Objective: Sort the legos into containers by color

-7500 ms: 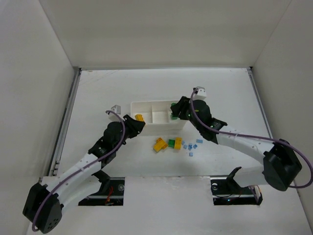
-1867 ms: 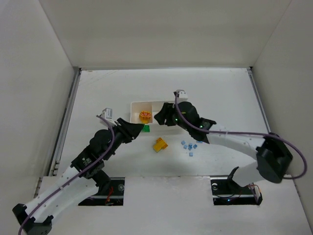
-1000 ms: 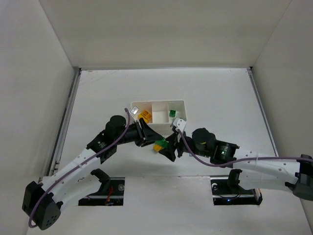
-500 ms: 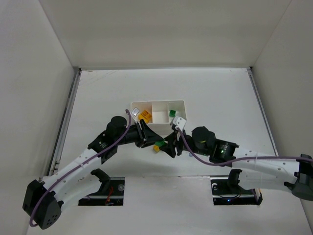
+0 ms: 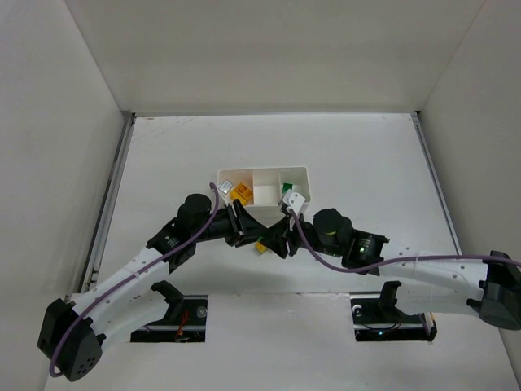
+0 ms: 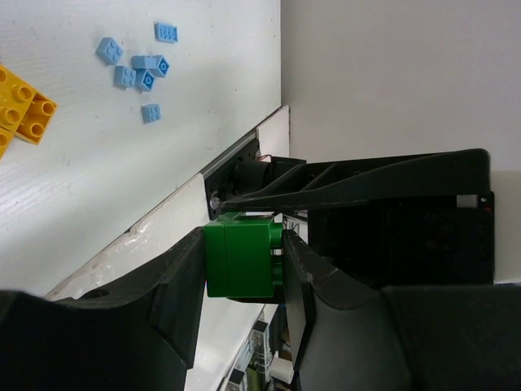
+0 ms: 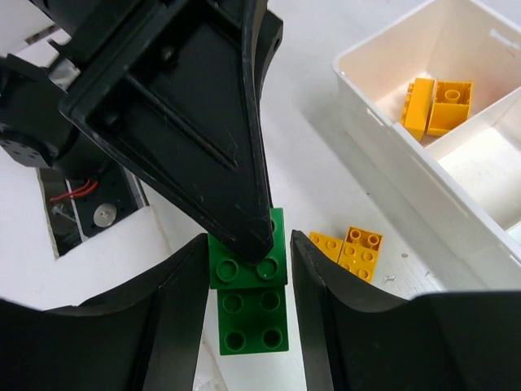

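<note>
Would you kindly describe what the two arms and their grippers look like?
The left arm and right arm each have white tubular links, black cylindrical joints and a loose purple cable running alongside. The left gripper and right gripper are matte black, with broad curved fingers.

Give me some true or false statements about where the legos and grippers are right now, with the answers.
1. The left gripper holds a green lego between its fingers. True.
2. The pale blue legos sit in the tray. False: they lie loose on the table.
3. Yellow legos lie in an end compartment of the tray. True.
4. No yellow is left outside the tray. False: loose yellow legos lie on the table beside it.
5. The right gripper hangs empty, far from the left one. False: its fingers are closing around that same green lego.
</note>
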Motion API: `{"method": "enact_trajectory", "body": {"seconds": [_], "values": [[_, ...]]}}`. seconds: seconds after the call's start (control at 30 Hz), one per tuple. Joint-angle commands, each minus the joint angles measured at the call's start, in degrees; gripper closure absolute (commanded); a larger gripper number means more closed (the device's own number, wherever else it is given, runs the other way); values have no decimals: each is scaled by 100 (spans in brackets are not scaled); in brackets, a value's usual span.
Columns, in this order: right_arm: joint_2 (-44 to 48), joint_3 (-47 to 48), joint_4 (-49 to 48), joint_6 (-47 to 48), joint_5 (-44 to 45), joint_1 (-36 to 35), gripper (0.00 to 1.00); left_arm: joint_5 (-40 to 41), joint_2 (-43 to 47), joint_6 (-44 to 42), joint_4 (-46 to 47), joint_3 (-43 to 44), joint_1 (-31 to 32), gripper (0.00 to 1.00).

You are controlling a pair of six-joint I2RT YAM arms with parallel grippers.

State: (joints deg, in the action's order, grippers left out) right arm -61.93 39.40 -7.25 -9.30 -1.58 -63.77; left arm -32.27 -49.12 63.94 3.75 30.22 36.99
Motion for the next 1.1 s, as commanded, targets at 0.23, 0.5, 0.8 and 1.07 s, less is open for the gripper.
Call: {"method": "enact_trajectory", "body": {"seconds": [0.23,0.5,0.8,1.07], "values": [[191,103,-480,-125,-44,97,53,-139,52,-57,302,-104,-39,84],[23,156,-418,-160,-87,97,53,-139,43,-49,311,-95,-65,84],[32,165,-304,-212,-132,123,67,-139,26,-5,390,-95,-83,84],[32,121,-409,-432,-246,334,78,-60,96,22,504,-139,-179,61]]}}
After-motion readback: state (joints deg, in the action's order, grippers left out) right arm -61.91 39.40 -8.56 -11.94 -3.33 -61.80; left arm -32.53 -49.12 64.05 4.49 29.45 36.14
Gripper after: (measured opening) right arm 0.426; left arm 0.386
